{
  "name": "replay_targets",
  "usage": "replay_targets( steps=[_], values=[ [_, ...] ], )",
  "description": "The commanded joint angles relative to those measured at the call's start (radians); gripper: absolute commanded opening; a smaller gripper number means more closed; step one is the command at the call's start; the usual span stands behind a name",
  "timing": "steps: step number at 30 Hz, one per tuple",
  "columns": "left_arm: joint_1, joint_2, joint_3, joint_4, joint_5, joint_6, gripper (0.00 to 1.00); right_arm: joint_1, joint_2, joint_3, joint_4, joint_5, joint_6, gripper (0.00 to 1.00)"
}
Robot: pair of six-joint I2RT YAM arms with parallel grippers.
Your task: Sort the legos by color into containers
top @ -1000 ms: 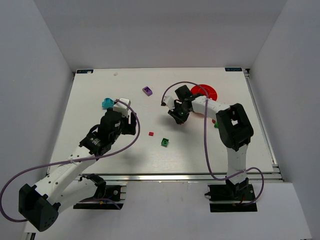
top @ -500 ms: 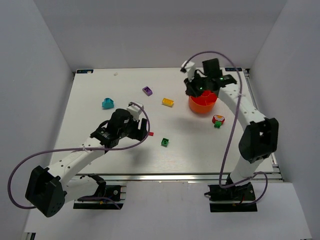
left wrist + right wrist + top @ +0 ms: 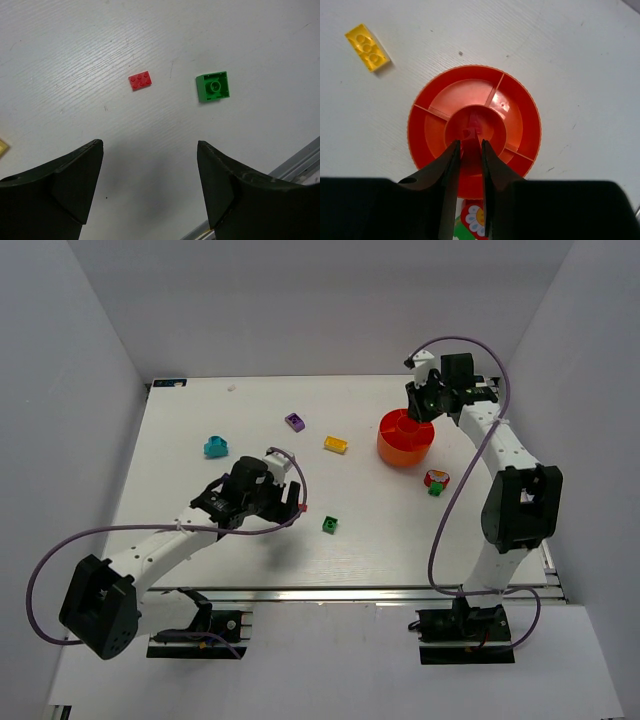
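Left gripper (image 3: 149,150), black fingers spread wide and holding nothing, hovers above the white table (image 3: 60,60); the small flat red plastic brick (image 3: 140,80) lies just ahead of the gap, slightly left of centre, its long axis running almost from finger to finger; a square green plastic brick (image 3: 214,86) sits near it, further right. The left arm is much the nearer; the right gripper (image 3: 470,144), jaws nearly together, whether pinching anything I cannot tell, hangs over the round orange plastic bowl (image 3: 532,125), well apart.
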State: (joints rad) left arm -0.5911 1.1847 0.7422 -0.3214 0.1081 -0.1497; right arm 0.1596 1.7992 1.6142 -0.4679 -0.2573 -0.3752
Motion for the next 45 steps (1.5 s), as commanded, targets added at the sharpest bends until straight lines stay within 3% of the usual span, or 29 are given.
replay_targets(
  steps=[1,3,17,21,26,28,29,30,32,33,34,36,38,41,45],
  values=[
    [0.002,0.009,0.039,-0.007,0.039,0.004,0.85,-0.023,0.029,0.053,0.017,-0.026,0.016,0.02],
    [0.002,0.022,0.043,-0.008,0.048,0.007,0.91,-0.032,0.046,0.059,0.018,-0.034,0.016,0.06],
    [-0.007,0.047,0.042,-0.013,0.048,0.007,0.92,-0.046,0.086,0.038,0.025,-0.109,0.027,0.34],
    [-0.007,0.055,0.040,-0.011,0.050,0.007,0.92,-0.048,0.080,0.024,0.035,-0.102,0.033,0.50],
    [-0.007,0.065,0.036,0.002,0.032,-0.004,0.90,-0.057,0.017,0.001,0.058,-0.112,0.061,0.47],
    [-0.016,0.082,0.033,0.024,0.018,-0.019,0.85,-0.060,-0.098,-0.089,0.122,-0.140,0.087,0.33],
    [-0.016,0.092,0.031,0.031,0.016,-0.040,0.72,-0.063,-0.147,-0.140,0.153,-0.196,0.099,0.21],
    [-0.016,0.123,0.037,0.038,0.019,-0.053,0.59,-0.066,-0.260,-0.196,0.191,-0.235,0.114,0.00],
    [-0.016,0.174,0.078,0.019,0.001,-0.100,0.24,-0.078,-0.375,-0.408,0.330,-0.371,0.174,0.00],
    [-0.016,0.202,0.100,0.006,-0.010,-0.108,0.24,-0.078,-0.468,-0.469,0.365,-0.413,0.189,0.00],
    [-0.016,0.260,0.123,-0.031,-0.042,-0.123,0.23,-0.078,-0.507,-0.570,0.411,-0.453,0.200,0.00],
    [-0.025,0.309,0.181,-0.062,-0.071,-0.171,0.41,-0.088,-0.576,-0.637,0.439,-0.560,0.251,0.28],
    [-0.026,0.360,0.221,-0.091,-0.082,-0.203,0.49,-0.113,-0.610,-0.674,0.440,-0.605,0.272,0.41],
    [-0.026,0.394,0.252,-0.079,-0.071,-0.205,0.57,-0.144,-0.639,-0.674,0.414,-0.655,0.272,0.44],
    [-0.035,0.467,0.302,-0.096,-0.093,-0.182,0.59,-0.184,-0.667,-0.691,0.433,-0.695,0.283,0.44]
  ],
)
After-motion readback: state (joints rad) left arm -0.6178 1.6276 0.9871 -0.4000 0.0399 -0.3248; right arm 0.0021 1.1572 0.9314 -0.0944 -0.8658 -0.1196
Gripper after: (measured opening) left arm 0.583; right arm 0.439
